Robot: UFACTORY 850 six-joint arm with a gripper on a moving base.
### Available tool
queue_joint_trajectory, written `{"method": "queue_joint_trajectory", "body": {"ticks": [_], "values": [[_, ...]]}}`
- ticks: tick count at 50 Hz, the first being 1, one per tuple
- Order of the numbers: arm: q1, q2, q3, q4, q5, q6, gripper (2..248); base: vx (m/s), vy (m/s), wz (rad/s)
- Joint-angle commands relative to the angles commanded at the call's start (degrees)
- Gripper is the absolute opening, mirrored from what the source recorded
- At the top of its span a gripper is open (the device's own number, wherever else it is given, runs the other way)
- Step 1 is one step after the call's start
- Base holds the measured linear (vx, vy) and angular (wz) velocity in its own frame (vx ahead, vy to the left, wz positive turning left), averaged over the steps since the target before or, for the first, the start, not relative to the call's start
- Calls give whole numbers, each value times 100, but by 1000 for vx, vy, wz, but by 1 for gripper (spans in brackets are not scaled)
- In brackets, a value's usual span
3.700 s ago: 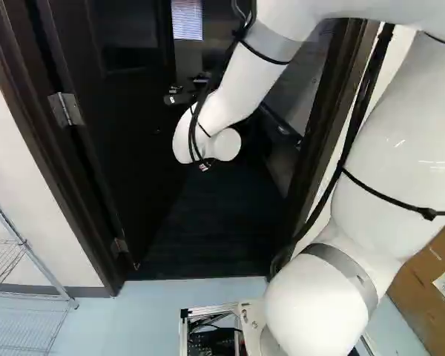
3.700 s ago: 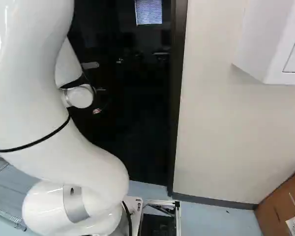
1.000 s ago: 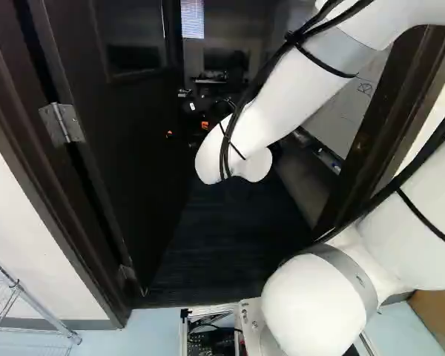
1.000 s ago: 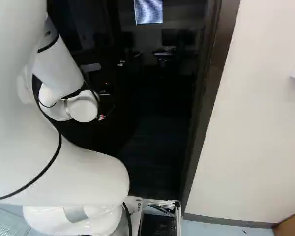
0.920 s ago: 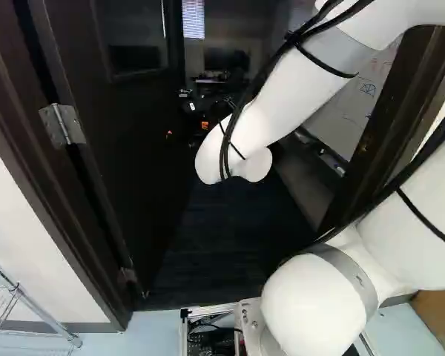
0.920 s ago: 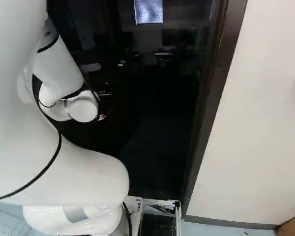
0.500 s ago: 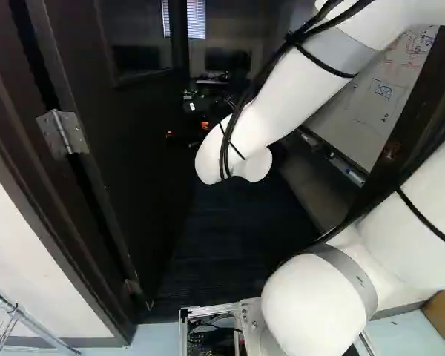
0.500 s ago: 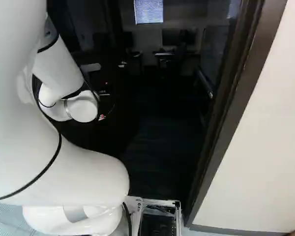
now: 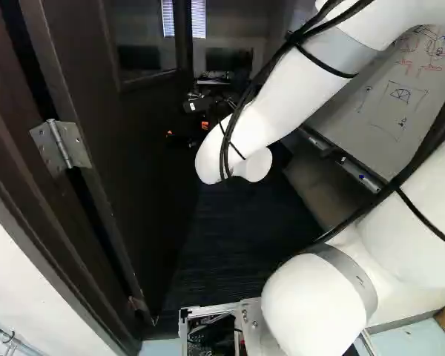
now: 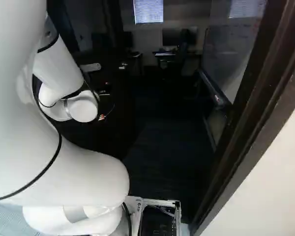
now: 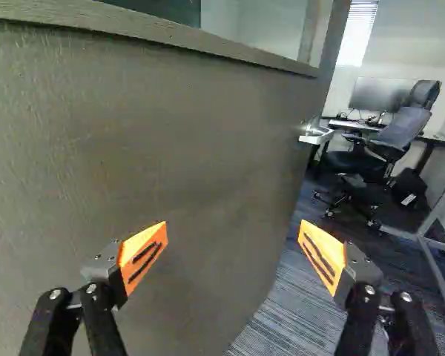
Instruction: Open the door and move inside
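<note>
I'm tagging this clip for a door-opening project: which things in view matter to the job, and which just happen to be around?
Part of the job:
- door, standing ajar
- door handle
- hinge
- door frame
- end effector, open, facing the door

Just around:
- office chair
- monitor
- whiteboard

The door (image 9: pixel 133 159) is dark brown, the carpet (image 11: pixel 285 308) blue (finely striped).

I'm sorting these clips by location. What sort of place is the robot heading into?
Probably an office or work room: a monitor stands at a desk, with a wheeled chair by it, and there is a whiteboard with drawings.
</note>
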Motion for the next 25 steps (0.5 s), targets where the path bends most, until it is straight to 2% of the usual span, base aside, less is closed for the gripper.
{"method": "queue_joint_trajectory", "body": {"ticks": [14,25], "values": [[16,-12,-11,0,0,0,247,105,74,-21],[19,-14,-13,0,0,0,247,2,5,2]]}}
